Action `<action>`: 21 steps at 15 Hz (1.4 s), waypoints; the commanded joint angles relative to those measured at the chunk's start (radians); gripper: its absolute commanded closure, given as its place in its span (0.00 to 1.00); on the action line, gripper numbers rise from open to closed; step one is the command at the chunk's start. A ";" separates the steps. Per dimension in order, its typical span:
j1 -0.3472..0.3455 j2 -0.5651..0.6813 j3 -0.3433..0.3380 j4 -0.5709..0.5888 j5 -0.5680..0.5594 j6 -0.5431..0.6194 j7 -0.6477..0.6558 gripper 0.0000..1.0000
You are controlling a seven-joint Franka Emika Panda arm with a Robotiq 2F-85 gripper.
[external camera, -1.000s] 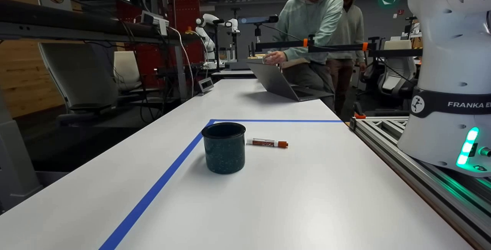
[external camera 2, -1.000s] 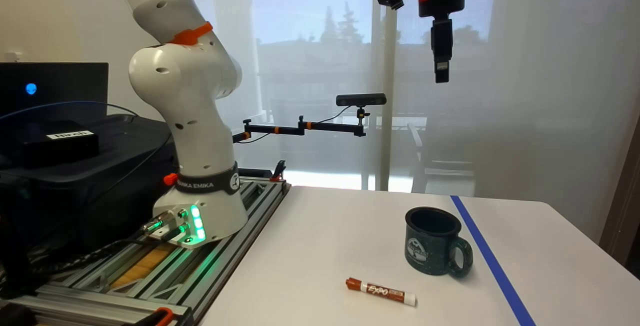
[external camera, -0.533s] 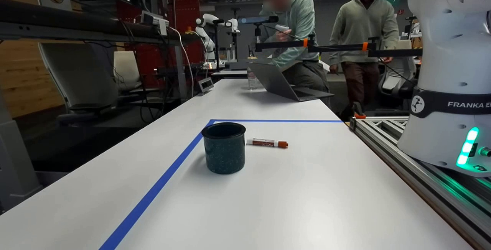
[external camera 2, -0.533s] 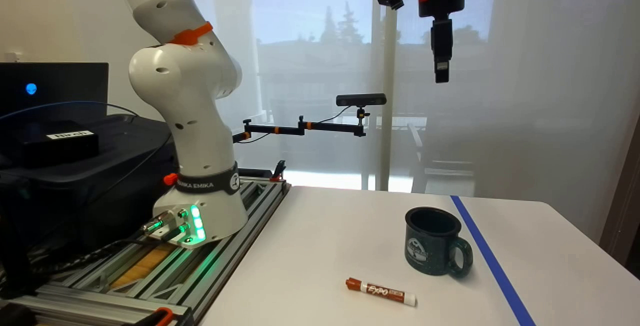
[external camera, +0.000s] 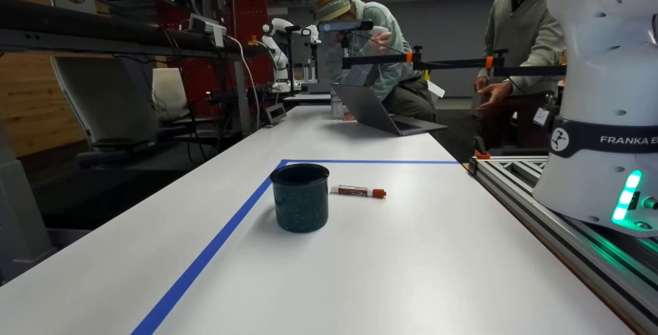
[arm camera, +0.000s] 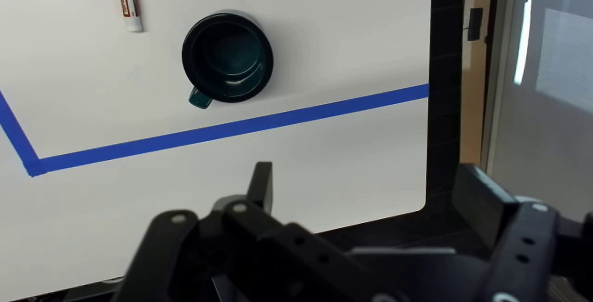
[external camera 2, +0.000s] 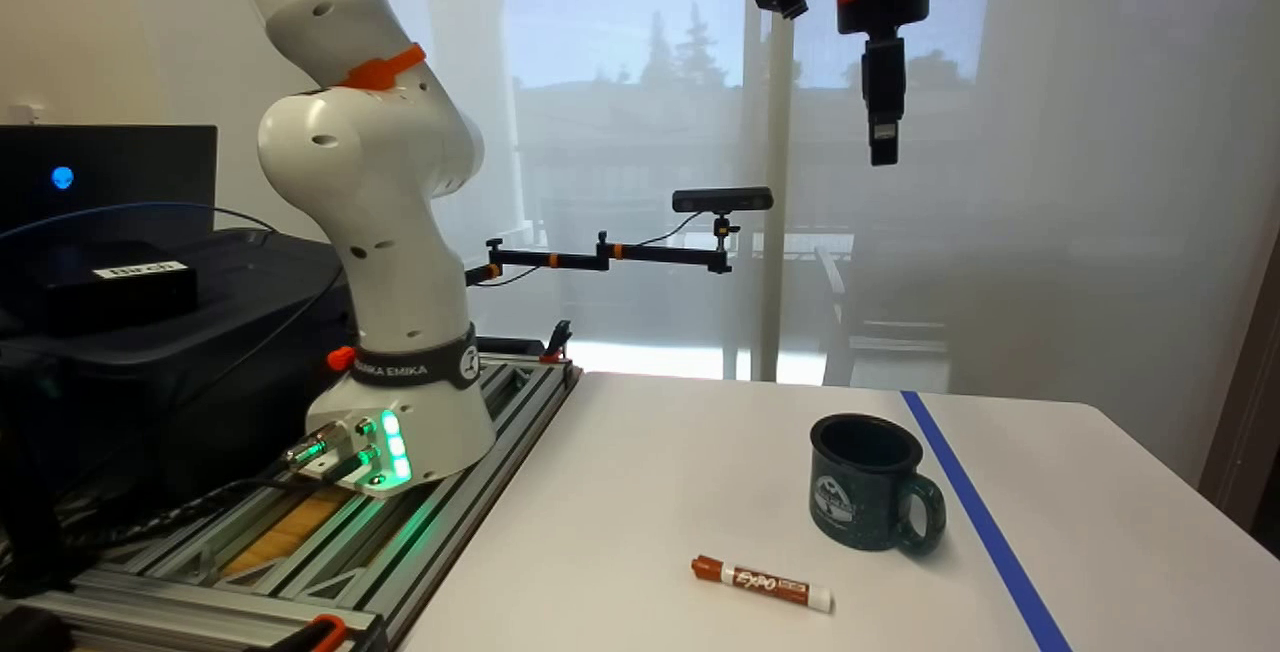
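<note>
Well above the mug [external camera 2: 862, 492], the gripper [arm camera: 366, 188] is held with its jaws spread wide; nothing is seen between them, and neither the mug nor the table [external camera 2: 640, 492] is touched. The mug is stood upright on the table, with a line of blue tape [external camera 2: 985, 522] laid near it. On the mug's side toward the arm [external camera 2: 370, 157], near it but not touching, a marker [external camera 2: 762, 583] is laid flat, its brown cap turned away from the mug. The step in hand is judged to be a free hover with nothing grasped; for the mug to be reached, a shift across and a long descent would seem to be called for, the jaws left apart until its rim or wall could be straddled. On the mug a pale mountain emblem is printed, its lettering too small to be made out. On the marker beside it, what looks like EXPO can be read, upside down in an exterior view. Well apart from the mug, FRANKA EMIKA is carried on a black band [external camera 2: 430, 360], partly cut off in both exterior views. Farther from the mug, Birch is printed on a black box [external camera 2: 125, 302], and a blue alien-head logo is shown on a black laptop [external camera 2: 150, 167].
</note>
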 commanded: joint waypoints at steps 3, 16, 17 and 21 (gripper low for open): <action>-0.001 0.000 0.000 0.002 0.000 -0.003 0.000 0.00; -0.017 -0.024 -0.011 -0.012 -0.008 -0.005 0.010 0.00; -0.020 -0.026 -0.010 -0.015 -0.009 -0.003 0.016 0.00; -0.026 -0.032 -0.008 -0.019 -0.008 -0.006 0.035 0.00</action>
